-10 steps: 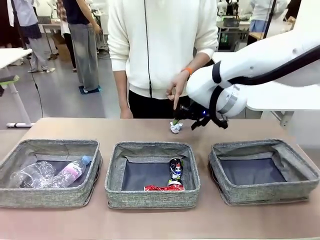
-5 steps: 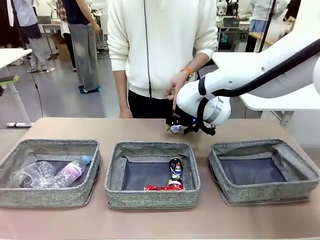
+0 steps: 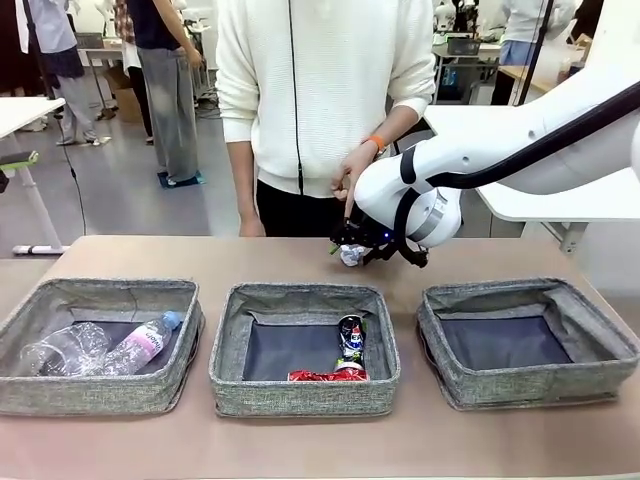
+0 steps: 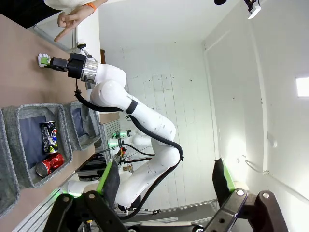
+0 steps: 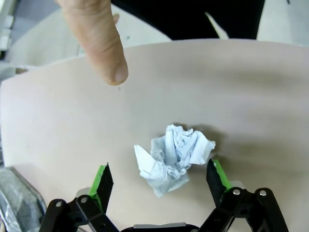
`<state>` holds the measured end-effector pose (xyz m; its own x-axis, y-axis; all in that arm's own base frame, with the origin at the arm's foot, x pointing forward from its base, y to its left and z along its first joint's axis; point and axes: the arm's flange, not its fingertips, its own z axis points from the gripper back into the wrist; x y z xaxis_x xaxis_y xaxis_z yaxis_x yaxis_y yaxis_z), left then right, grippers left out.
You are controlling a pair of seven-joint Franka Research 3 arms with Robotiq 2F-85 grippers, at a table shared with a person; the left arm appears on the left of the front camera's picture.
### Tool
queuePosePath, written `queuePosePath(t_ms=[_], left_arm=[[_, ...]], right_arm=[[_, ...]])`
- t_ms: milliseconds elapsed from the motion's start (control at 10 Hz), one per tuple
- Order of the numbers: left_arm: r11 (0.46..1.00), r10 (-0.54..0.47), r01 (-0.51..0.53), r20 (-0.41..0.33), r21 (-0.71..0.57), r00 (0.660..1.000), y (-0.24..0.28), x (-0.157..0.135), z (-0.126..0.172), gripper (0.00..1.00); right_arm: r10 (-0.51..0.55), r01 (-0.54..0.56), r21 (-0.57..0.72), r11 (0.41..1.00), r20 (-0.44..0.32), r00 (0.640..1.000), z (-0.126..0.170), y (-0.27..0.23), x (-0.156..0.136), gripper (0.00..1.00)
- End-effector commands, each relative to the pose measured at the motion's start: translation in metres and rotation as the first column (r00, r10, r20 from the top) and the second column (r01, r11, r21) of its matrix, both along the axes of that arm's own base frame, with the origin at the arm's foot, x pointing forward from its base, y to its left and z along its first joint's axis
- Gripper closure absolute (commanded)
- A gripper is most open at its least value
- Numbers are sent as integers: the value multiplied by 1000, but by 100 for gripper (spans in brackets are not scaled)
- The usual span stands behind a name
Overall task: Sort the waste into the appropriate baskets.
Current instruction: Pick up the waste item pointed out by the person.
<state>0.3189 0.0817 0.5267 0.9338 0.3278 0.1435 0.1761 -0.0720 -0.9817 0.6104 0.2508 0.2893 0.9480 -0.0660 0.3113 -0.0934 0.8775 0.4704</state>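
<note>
While the right gripper [image 5: 158, 181] spreads wide around the paper wad [image 5: 173, 158], a pointing finger [image 5: 96, 41] hovers near

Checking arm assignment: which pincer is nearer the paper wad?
Right. The right pincer straddles the paper wad with its jaws open; the left pincer hangs far from it, raised off the table.
</note>
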Motion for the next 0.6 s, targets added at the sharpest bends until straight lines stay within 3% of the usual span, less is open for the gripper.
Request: queuePosePath(t_ms=[0,200,300,400,500], left_arm=[[1000,0,0,24,-12,1000,-1,-1,2,0],[1000,0,0,24,-12,1000,-1,-1,2,0],[1000,0,0,24,-12,1000,-1,-1,2,0],[1000,0,0,24,-12,1000,-1,-1,2,0],[1000,0,0,24,-12,1000,-1,-1,2,0]], right_arm=[[-3,1,64,998,26,1000,0,-5,-6,0],[-17,15,49,999,29,999,1,-8,-8,0],[-22,21,59,998,21,1000,2,-10,-9,36],[-22,21,60,998,16,1000,3,-12,-12,59],[-30,29,59,998,18,999,4,-15,-14,95]])
